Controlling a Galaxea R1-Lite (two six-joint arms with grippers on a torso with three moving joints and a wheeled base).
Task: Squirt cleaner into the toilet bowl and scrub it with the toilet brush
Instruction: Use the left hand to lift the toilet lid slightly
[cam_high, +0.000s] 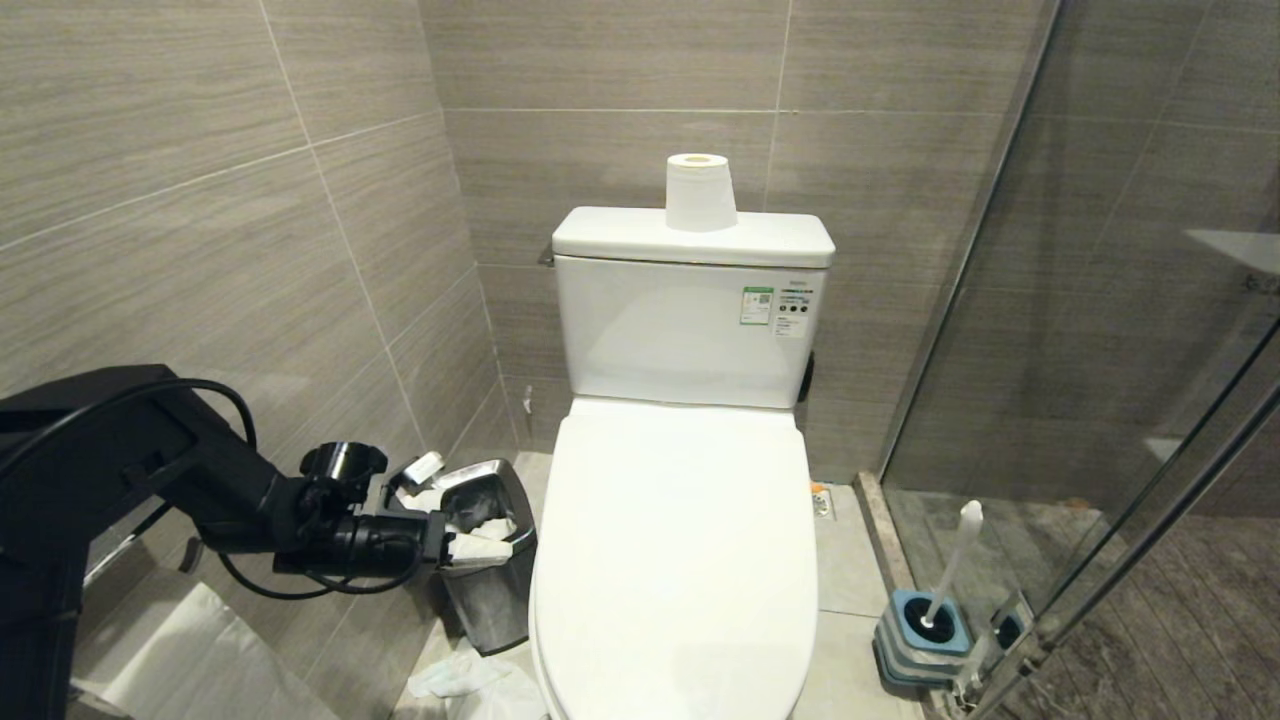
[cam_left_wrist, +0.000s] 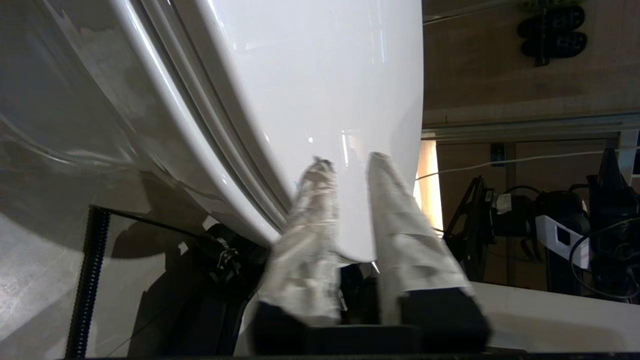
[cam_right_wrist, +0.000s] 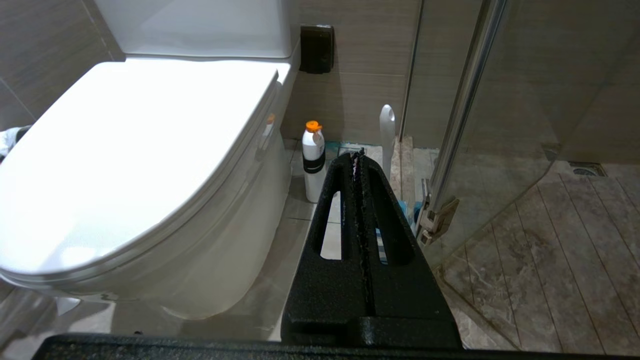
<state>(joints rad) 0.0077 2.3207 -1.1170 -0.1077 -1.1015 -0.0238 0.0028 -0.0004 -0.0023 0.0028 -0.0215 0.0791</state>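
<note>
My left gripper (cam_high: 495, 545) reaches in from the left, level with the near-left edge of the toilet bowl (cam_high: 680, 560), just in front of the small steel waste bin (cam_high: 490, 580); its tape-wrapped fingers (cam_left_wrist: 305, 235) stand a little apart, pointed at the edge of the closed white lid (cam_left_wrist: 320, 100), with nothing clamped between them, though I cannot tell whether the tips touch the lid; my right gripper (cam_right_wrist: 357, 165) hangs low on the right side of the toilet, its black fingers pressed together and empty; the lid lies flat over the bowl, so no cleaner shows inside; the toilet brush (cam_high: 952, 565) stands in its blue holder (cam_high: 925, 640) on the floor at the near right, beside the glass shower door (cam_high: 1130, 400), its white handle leaning slightly right; a white bottle with an orange cap (cam_right_wrist: 313, 160) stands on the floor by the toilet's right side, near the far wall; a roll of paper (cam_high: 700, 192) sits on the cistern (cam_high: 690, 320).
</note>
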